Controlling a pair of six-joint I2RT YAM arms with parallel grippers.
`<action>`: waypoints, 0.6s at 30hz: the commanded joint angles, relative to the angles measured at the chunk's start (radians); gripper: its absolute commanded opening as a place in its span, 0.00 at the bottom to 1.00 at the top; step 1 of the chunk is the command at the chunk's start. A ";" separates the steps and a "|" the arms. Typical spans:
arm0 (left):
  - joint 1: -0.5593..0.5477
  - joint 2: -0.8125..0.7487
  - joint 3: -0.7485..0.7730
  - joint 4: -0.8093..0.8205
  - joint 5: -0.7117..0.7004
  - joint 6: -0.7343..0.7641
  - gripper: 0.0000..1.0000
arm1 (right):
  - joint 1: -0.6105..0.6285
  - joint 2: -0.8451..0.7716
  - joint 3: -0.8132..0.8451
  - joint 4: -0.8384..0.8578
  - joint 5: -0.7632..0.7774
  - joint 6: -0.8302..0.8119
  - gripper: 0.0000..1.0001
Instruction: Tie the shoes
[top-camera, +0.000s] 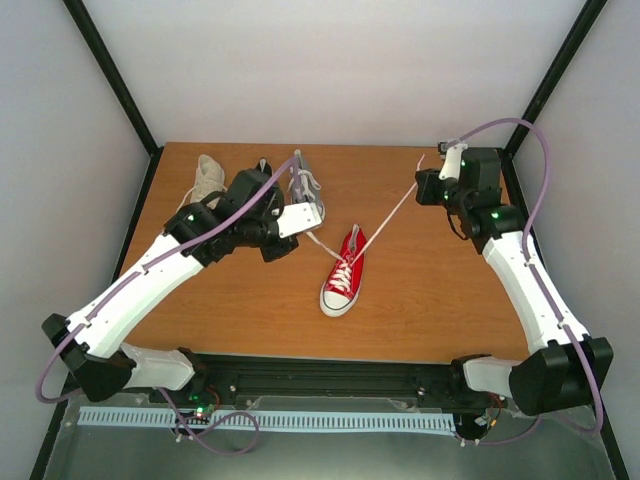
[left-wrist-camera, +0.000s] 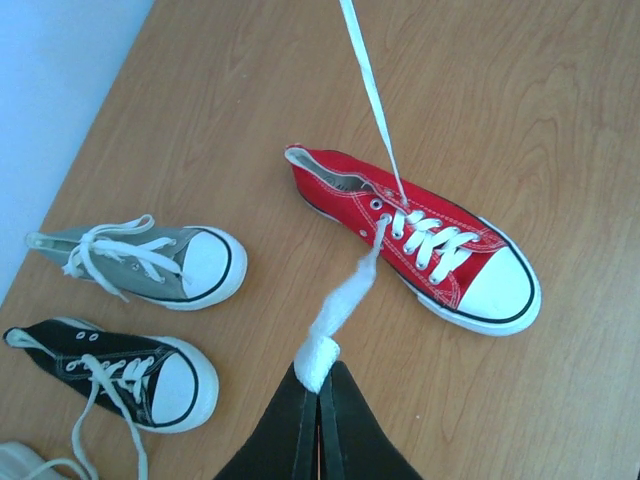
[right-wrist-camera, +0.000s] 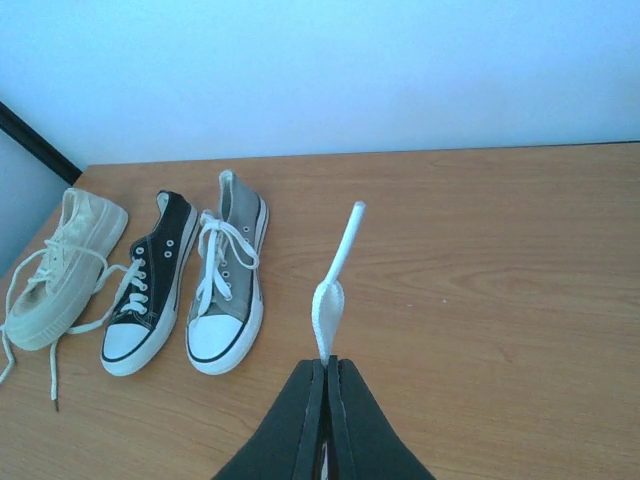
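Left jaws, right jaws: each tight on one red shoe (left-wrist-camera: 400, 262) lace (left-wrist-camera: 343, 303).

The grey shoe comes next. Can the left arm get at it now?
Probably, but not yet: the grey shoe lies close with bare table between, yet the left fingers are shut on the lace of the red shoe and must let go first.

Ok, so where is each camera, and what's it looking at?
Top external: high behind the robot, looking down on the table, the left arm, right arm and red shoe.
Left wrist: looks down past the left gripper, shut on one lace of the red shoe.
Right wrist: looks low across the table past the right gripper, shut on the other lace, towards the cream shoe.
Shared: both wrist views show the grey shoe and black shoe.
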 joint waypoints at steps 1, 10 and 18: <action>0.011 -0.024 -0.029 0.026 -0.059 -0.005 0.01 | -0.006 0.031 0.031 0.014 -0.024 0.019 0.03; 0.013 -0.008 0.052 0.033 -0.034 -0.012 0.01 | -0.006 0.119 0.173 -0.012 -0.060 0.007 0.03; 0.014 0.004 0.087 0.034 -0.044 -0.020 0.01 | -0.006 0.129 0.238 -0.048 -0.065 -0.017 0.03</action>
